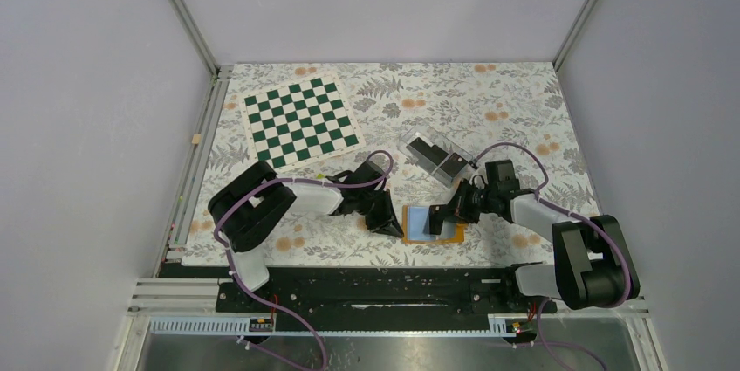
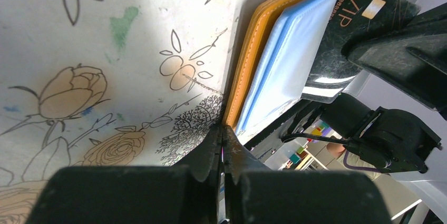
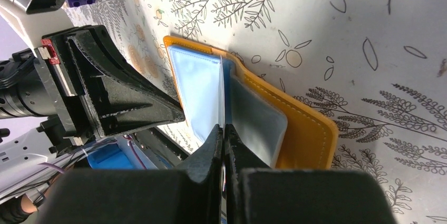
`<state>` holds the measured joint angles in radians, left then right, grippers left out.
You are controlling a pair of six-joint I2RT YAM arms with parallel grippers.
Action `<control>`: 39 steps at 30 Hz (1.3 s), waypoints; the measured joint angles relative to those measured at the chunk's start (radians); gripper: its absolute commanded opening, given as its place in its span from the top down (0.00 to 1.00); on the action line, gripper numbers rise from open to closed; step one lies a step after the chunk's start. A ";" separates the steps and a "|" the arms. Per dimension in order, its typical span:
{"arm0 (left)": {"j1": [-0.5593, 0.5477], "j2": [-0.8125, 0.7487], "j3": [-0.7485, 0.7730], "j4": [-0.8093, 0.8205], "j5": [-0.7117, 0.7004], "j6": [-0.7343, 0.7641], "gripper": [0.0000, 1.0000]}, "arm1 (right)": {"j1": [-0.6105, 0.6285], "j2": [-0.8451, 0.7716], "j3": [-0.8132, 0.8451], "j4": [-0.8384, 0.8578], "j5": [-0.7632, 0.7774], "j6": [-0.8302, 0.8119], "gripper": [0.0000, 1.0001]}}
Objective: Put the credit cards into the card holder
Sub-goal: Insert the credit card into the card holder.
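Two grippers: both are seen closed, one at each side of the open card holder [image 3: 308,129], near the front edge of the table [image 1: 524,109].
Left gripper [image 2: 222,134]: the fingers are pressed flat together. The tip is set against the orange rim on the holder's left side, touching it.
Right gripper [image 3: 223,132]: the fingers are clamped on a credit card [image 2: 350,34], which is pinched at its upper end. The tip is held over the holder's light blue inner pockets.
Credit card: a thin black card, marked "VIP" in pale gold letters with a small light patch near one corner. It is held at a slant above the holder, with its lower end laid over a blue pocket. Whether that end is slipped inside a pocket cannot be told. In the right wrist view it is seen edge-on only, as a thin line.
Card holder: an orange folding wallet with stitched edges, laid open and flat on the flowered table cover with its blue pockets turned upward. A translucent sleeve is seen on its right half. It is flanked by the two grippers.
Clear box [image 1: 439,160]: a see-through rectangular box, set diagonally just behind the right gripper and apart from the holder.
Boxed cards [image 1: 426,151]: dark flat cards are seen lying inside the clear box.
Chessboard mat [image 1: 301,122]: a green-and-white checkered sheet, laid at the back left of the table, well apart from the holder.
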<state>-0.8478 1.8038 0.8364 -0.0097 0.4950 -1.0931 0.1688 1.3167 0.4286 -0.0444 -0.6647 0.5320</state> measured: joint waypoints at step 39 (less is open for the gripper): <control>-0.047 0.039 0.126 -0.203 -0.014 0.111 1.00 | -0.007 0.105 0.114 -0.238 -0.087 -0.109 1.00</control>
<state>-0.8944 1.8423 0.9619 -0.2123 0.4808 -0.9825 0.1616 1.4220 0.5430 -0.2821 -0.7517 0.4229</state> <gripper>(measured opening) 0.006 0.021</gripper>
